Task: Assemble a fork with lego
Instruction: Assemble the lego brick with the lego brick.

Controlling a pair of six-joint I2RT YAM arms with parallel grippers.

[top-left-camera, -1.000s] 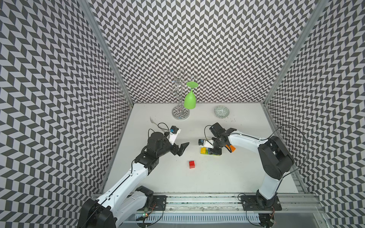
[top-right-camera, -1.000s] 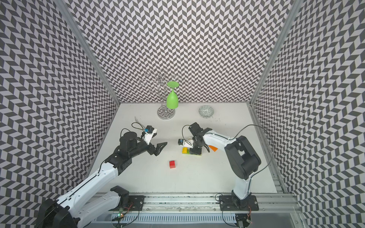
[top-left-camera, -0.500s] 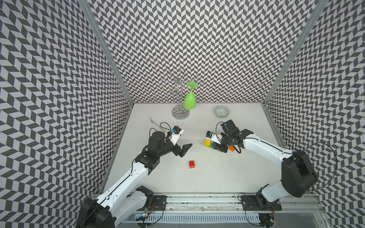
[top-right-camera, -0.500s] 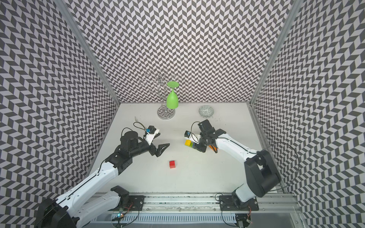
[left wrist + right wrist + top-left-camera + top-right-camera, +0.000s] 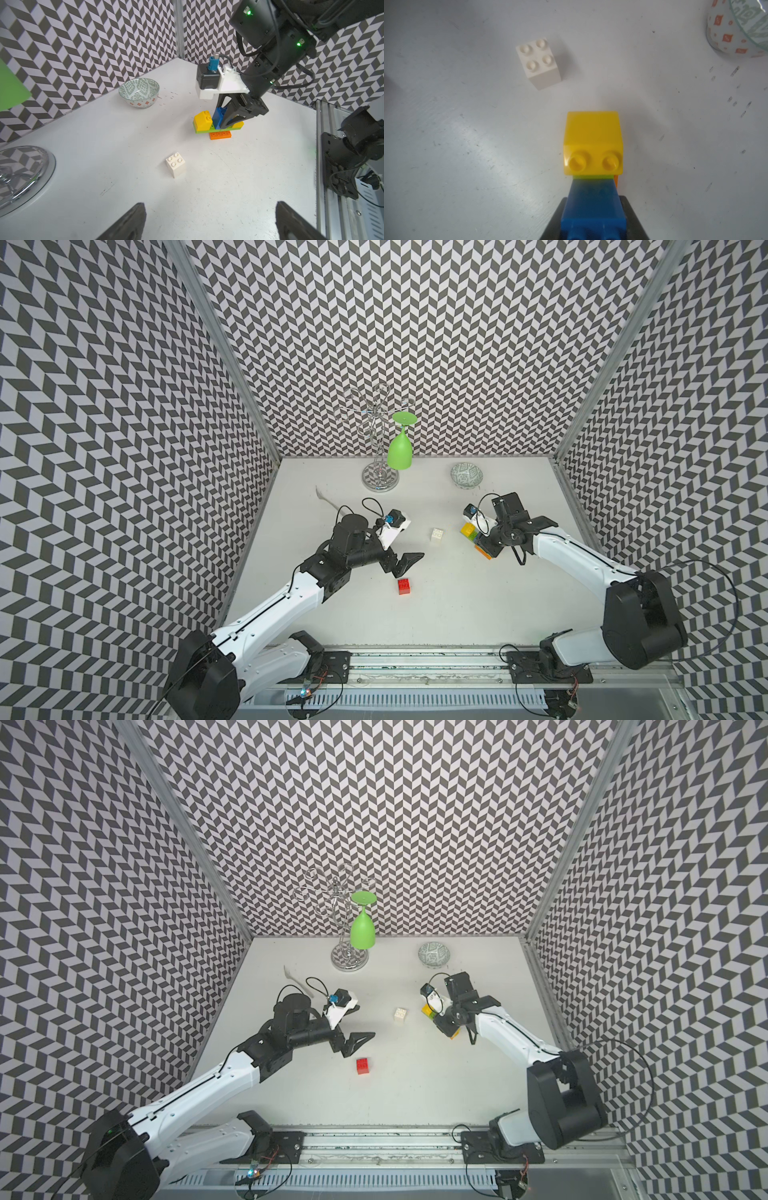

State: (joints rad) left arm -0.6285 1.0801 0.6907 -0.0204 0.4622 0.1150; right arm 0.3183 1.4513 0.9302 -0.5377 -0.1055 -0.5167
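The unfinished fork (image 5: 209, 129), yellow, blue and yellow prongs on a lime-green crossbar, sat in the right pincer (image 5: 225, 123), which was clamped tight on its blue prong (image 5: 592, 209). A second before it was nearer the middle; it had swung rightward, leaving the white brick (image 5: 436, 537) alone on the tabletop (image 5: 457, 614). The red brick (image 5: 403, 586) had not moved. The left pincer (image 5: 408, 565) gaped empty nearby. A pincer finger hid most of one yellow prong; whether the fork touched the tabletop was unclear.

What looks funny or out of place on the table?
Nothing is spilled or broken. Only the white, red and orange bricks lie loose, apart from the half-built fork in the right gripper.
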